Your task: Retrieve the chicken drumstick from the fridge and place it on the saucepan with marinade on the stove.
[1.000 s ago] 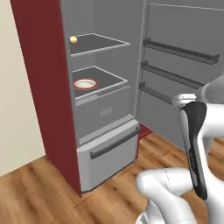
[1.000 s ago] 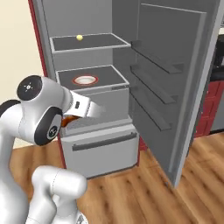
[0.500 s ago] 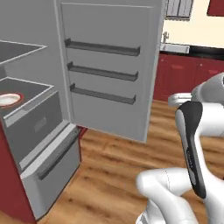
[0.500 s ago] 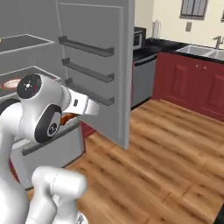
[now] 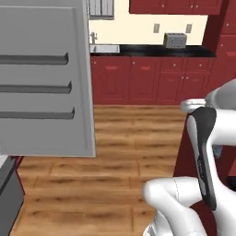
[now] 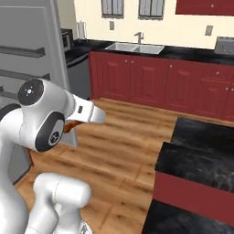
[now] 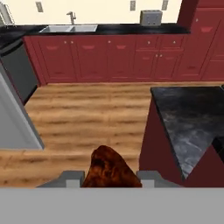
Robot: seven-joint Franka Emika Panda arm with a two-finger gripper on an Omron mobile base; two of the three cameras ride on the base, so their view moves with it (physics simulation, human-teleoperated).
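Observation:
The brown chicken drumstick [image 7: 109, 168] sits between my two fingertips at the bottom of the hand view, with my gripper [image 7: 111, 179] shut on it. In the right base view a sliver of the drumstick [image 6: 68, 127] shows under my white forearm. The fridge's open grey door [image 5: 46, 92] with its three shelf rails stands at the left, also seen as the door [image 6: 27, 59] behind my arm. A corner of the fridge's lower drawer [image 5: 7, 193] shows at the bottom left. The saucepan with marinade and the stove are out of view.
A black-topped island [image 6: 201, 151] with red sides stands close on my right, its corner [image 7: 192, 113] just ahead of the hand. Red cabinets line the back wall, with a sink [image 7: 70, 28] and a toaster [image 7: 151, 17] on the black counter. Wooden floor [image 5: 133, 133] lies between.
The whole picture has swung right: the base has turned away from the fridge's shelves toward the kitchen and island. The grip on the drumstick is unchanged.

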